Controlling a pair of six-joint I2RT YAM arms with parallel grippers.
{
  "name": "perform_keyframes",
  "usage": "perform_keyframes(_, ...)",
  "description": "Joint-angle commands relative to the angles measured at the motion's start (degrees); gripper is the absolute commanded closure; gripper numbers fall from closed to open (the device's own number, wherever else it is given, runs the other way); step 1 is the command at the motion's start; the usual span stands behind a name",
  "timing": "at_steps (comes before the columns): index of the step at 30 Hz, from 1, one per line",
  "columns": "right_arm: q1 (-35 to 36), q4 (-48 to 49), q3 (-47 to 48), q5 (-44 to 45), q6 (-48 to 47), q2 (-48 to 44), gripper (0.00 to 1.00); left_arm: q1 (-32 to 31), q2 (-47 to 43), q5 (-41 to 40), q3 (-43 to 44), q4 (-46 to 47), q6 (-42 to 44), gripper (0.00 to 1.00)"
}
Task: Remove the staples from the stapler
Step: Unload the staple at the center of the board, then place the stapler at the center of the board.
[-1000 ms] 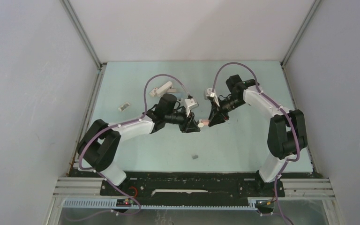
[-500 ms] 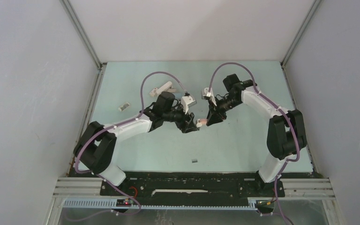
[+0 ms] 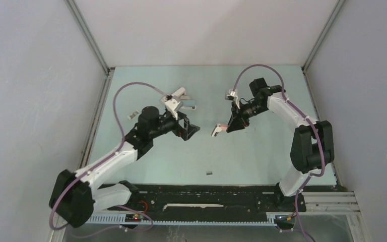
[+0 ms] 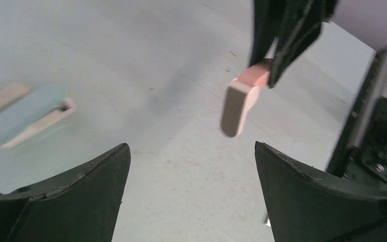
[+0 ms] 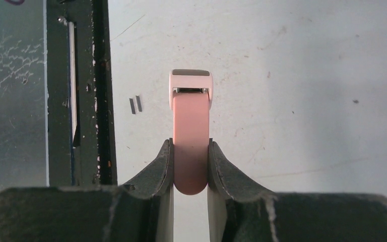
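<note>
My right gripper (image 5: 191, 143) is shut on the rounded rear end of a small pink stapler (image 5: 191, 126) and holds it above the table, nose pointing away from the wrist. From above, the stapler (image 3: 216, 131) hangs at mid-table below the right gripper (image 3: 230, 124). My left gripper (image 3: 190, 131) stands wide open just left of it, holding nothing. Its view shows the pink stapler (image 4: 242, 101) ahead, beyond the left gripper (image 4: 191, 146). Two tiny dark staples (image 5: 135, 104) lie on the table near the front rail, also visible from above as staples (image 3: 209, 173).
A cream stapler with a pale blue top (image 4: 25, 113) lies behind my left gripper. A white stapler-like object (image 3: 180, 93) lies behind the left arm. A small white box (image 3: 133, 115) is at the far left. The black base rail (image 5: 80, 91) borders the table's near edge.
My left gripper has opened wide and pulled back to the left, away from the pink stapler. The right gripper keeps its hold and has shifted slightly right and back.
</note>
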Motion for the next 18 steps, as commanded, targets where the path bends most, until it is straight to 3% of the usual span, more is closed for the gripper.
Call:
perform_keyframes(1,-3.3,-1.0,0.2,-0.6,3.1,-4.1,1.0,2.6,-9.5,-14.3,-4.1,0.0,0.3,0.0)
perform_keyframes(8,-9.0,-3.1,6.1,13.7,7.2,-3.9,1.0,8.4,-14.9,-13.6,-5.3,-6.2,-4.1,0.0)
perform_keyframes(18,-16.7,-9.8,23.2,40.3,9.2,6.6,1.0,8.7,-14.7,-14.1,-5.4,-8.8,-5.0,0.0)
